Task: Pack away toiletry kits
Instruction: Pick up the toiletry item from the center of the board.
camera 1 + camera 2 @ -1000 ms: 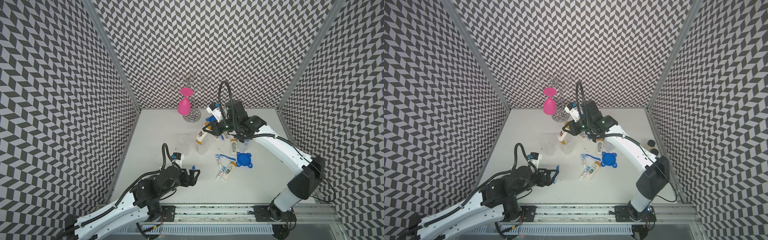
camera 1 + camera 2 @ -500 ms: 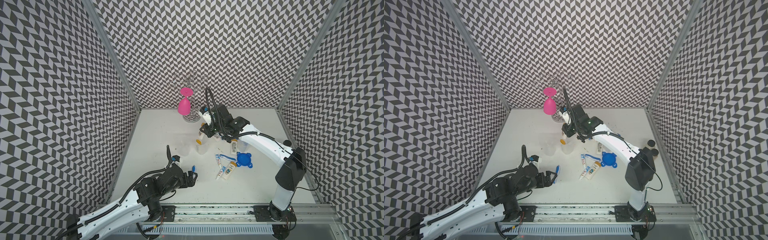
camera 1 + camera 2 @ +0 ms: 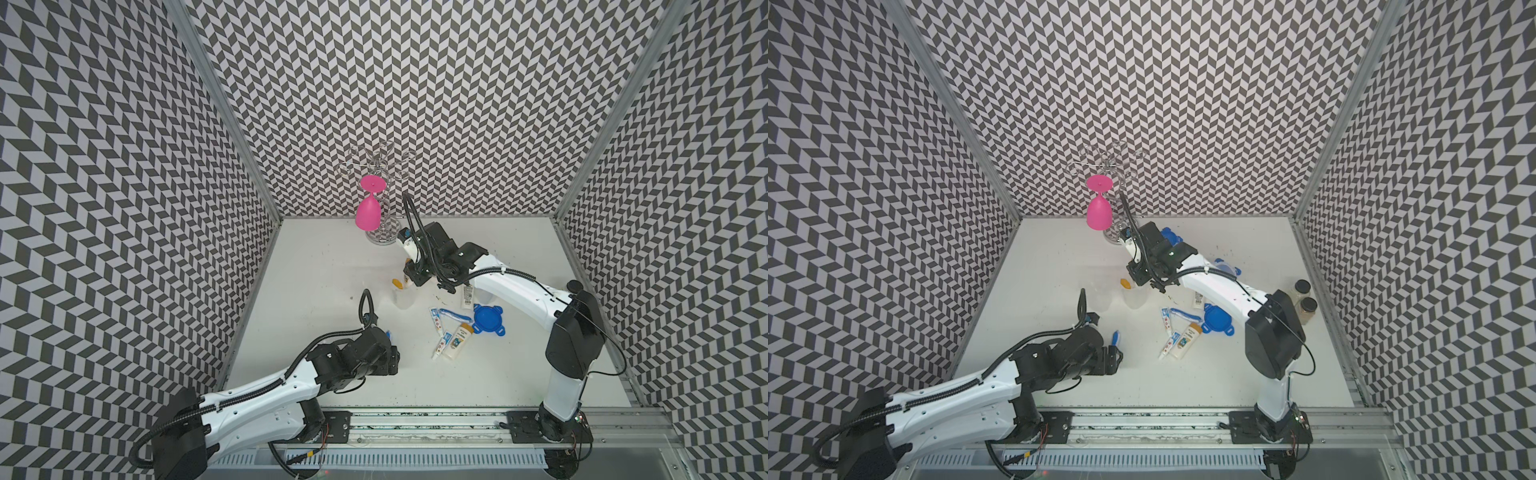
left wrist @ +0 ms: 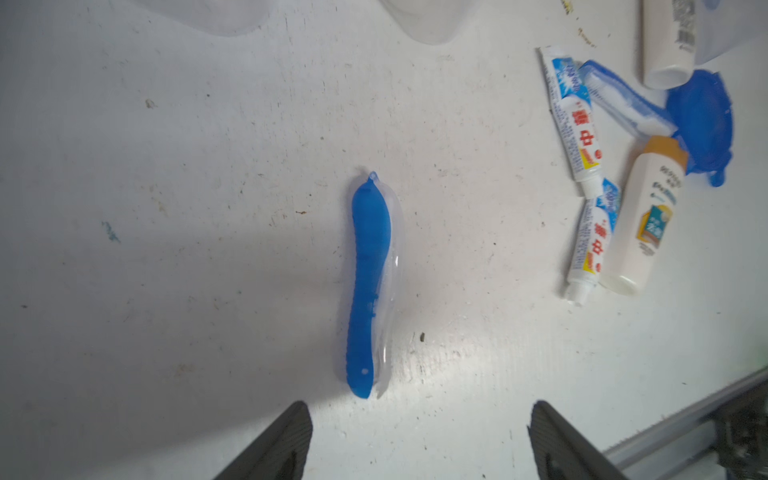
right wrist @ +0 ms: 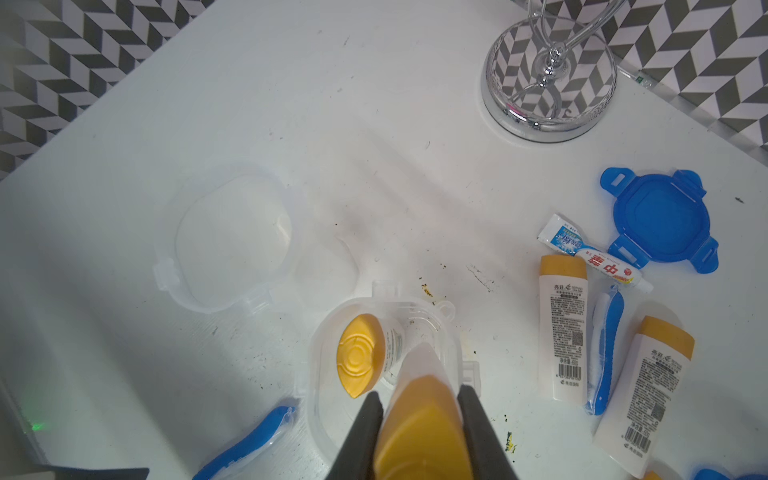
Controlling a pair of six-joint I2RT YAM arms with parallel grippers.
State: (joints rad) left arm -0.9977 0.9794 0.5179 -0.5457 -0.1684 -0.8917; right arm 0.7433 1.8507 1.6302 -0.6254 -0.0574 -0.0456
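The right gripper (image 5: 420, 392) clamps a yellow-capped bottle (image 5: 419, 428) over an open clear jar (image 5: 451, 332) mid-table, another bottle (image 5: 359, 355) inside it, while the left gripper (image 4: 419, 409) stands open above a blue toothbrush (image 4: 368, 286) lying nearer the table's (image 4: 166, 166) front edge.

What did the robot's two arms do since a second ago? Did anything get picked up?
The right hand, gripping a yellow-capped bottle, shifted slightly over the clear jar and now points the bottle into it, next to a second bottle inside. The open left hand nudged slightly forward by the blue toothbrush, grabbing nothing. Nothing was let go. The toothbrush, toothpaste tubes, blue lid and pink goblet stayed put.
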